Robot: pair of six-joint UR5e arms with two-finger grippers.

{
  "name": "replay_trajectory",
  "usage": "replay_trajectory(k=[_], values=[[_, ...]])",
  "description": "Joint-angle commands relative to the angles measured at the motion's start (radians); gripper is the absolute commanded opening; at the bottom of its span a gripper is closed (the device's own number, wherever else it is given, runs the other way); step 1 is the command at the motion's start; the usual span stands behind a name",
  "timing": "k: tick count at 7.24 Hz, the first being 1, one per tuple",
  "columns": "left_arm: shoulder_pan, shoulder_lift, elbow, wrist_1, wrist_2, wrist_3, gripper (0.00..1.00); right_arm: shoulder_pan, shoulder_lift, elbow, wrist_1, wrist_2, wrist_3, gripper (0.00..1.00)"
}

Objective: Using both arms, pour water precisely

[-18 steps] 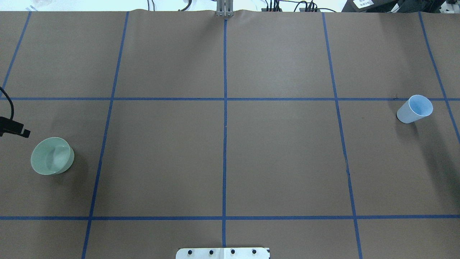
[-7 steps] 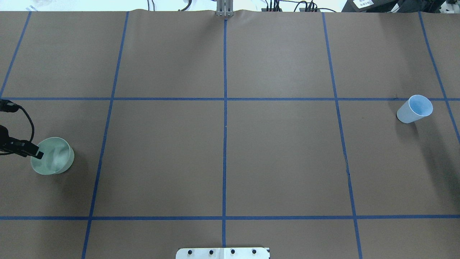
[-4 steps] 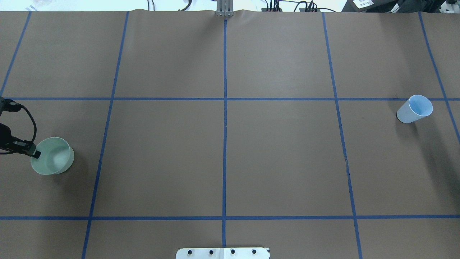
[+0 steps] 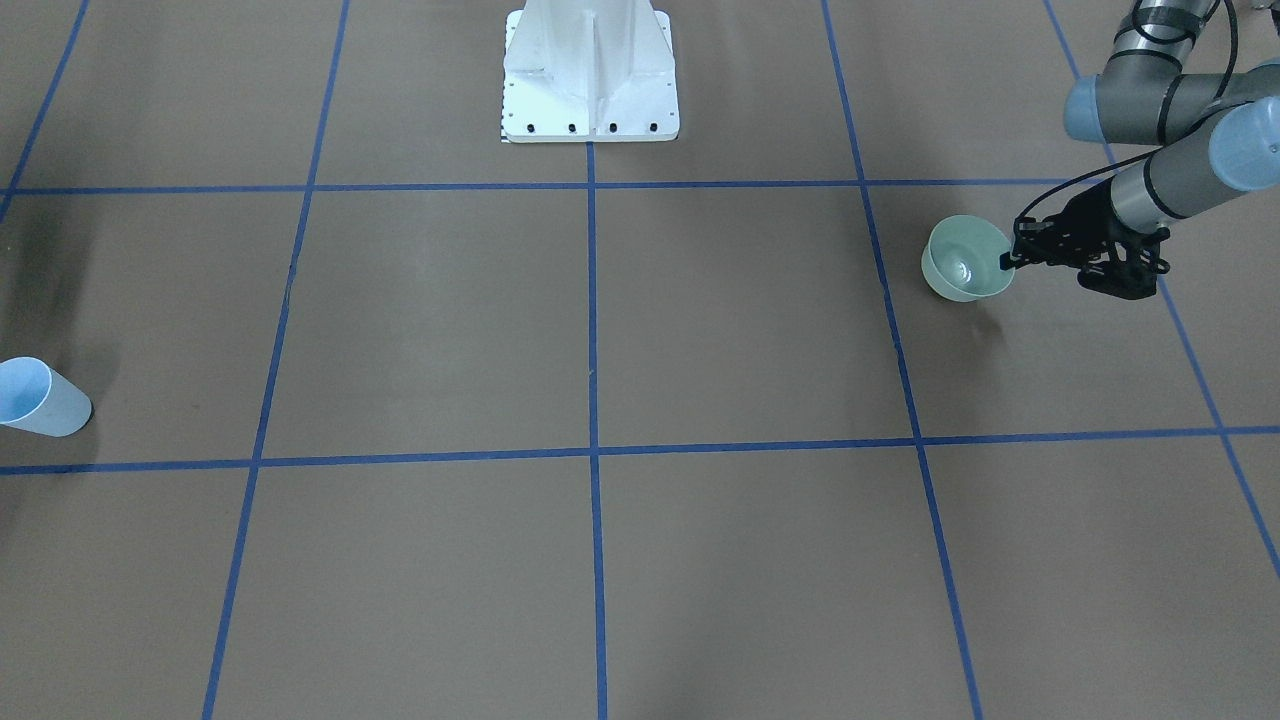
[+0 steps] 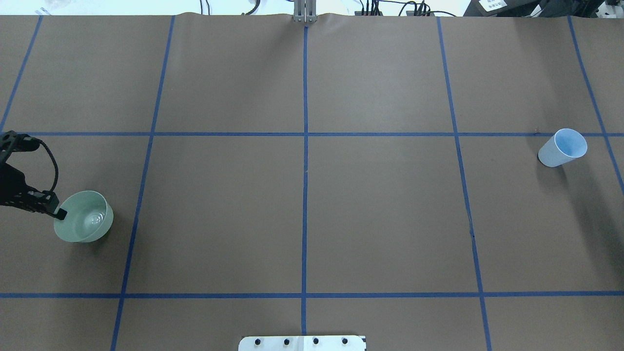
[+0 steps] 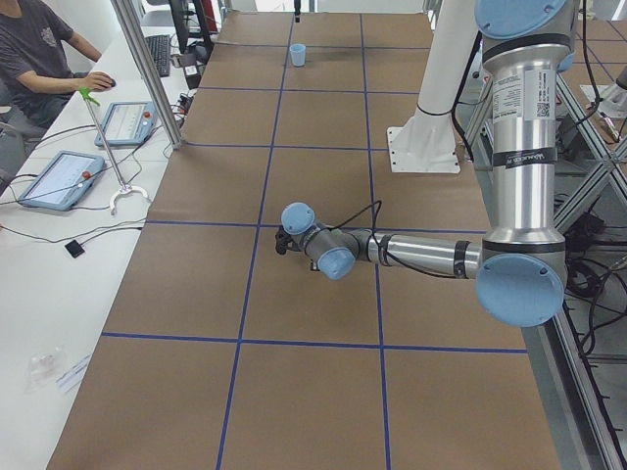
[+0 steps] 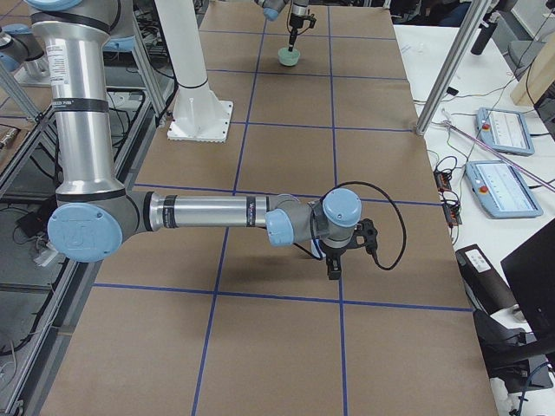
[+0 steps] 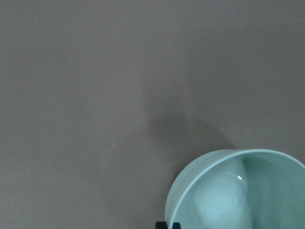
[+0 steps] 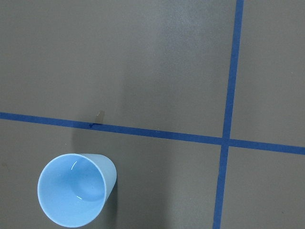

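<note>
A pale green bowl [image 5: 84, 217] sits at the table's left side, also in the front view [image 4: 960, 262] and the left wrist view [image 8: 238, 191]. My left gripper [image 5: 59, 213] is shut on the bowl's left rim, one finger inside and one outside. It also shows in the front view [image 4: 1008, 262]. A light blue cup [image 5: 563, 147] stands upright at the far right, open and empty-looking in the right wrist view [image 9: 76, 195]. My right gripper [image 7: 332, 267] shows in the exterior right view and at the top edge of the left view, hanging low over the table; I cannot tell whether it is open or shut.
Brown paper with blue tape grid lines [image 5: 304, 195] covers the table. The white pedestal [image 4: 590, 75] stands at the robot's edge in the middle. A seated person [image 6: 39, 59] and tablets [image 6: 59, 178] are at a side table beyond the far edge.
My left gripper came in from the left, closed on the bowl's rim, and the bowl has shifted a little to the right and nearer with it. The blue cup has not moved.
</note>
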Motion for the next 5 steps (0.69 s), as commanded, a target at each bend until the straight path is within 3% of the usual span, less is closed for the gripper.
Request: replay_trajectory(k=[1,5], values=[[-0.001,-0.100,0.015,0.037,-0.033,-0.219,0.00,-0.001,-0.001,0.000,0.000,0.000,0.000,1.00],[0.001,-0.214,0.005,0.040,-0.023,-0.267,0.00,-0.001,-0.001,0.000,0.000,0.000,0.000,1.00]])
